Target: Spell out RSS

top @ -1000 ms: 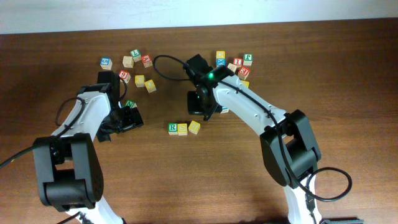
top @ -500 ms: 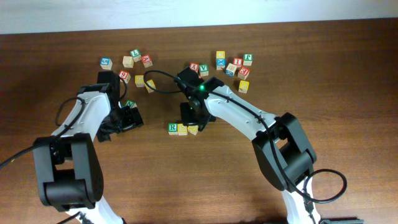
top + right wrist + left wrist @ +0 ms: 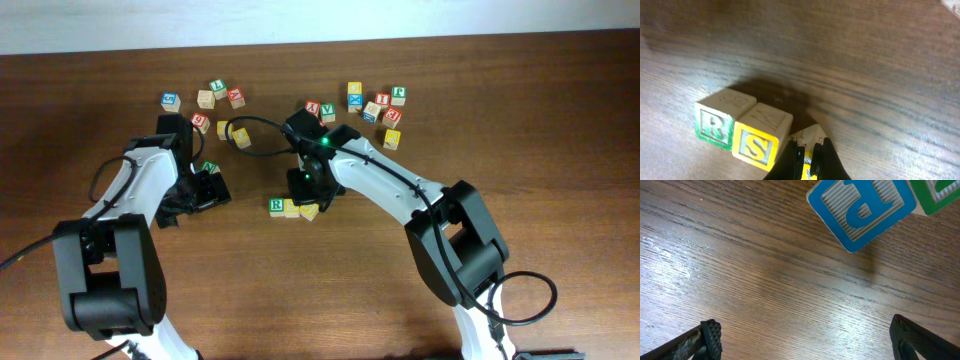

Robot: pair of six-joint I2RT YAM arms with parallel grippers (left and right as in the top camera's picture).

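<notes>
RSS row: three cubes are lying side by side on the bench, near its middle, between the two arms.
R cube: it is sitting at the left end of the row in the right wrist view, showing a green-and-white face with an R, and touching the cube beside it.
First S cube: it is standing square against the R cube, showing a yellow face with an S.
Third cube: it is lying just beside the S cube but turned at an angle to the other two, so the row is not lining up straight. Yellow is showing on it, and its letter is hidden behind the fingers.
Right gripper: its fingers are pressing nearly together with only a sliver of a gap and are gripping nothing. The tips are sitting right at the third cube, and I cannot tell whether they are touching it.
Left gripper: its fingers are standing spread wide and are holding nothing, with only bare wood lying between them. It is hovering low over the bench, well apart from the row.
Blue cube: it is lying ahead of the left gripper, touching neither finger.
Green cube: it is showing only a corner at the frame edge, next to the blue cube.
Loose cubes: they are lying scattered in two groups along the far side of the bench.
</notes>
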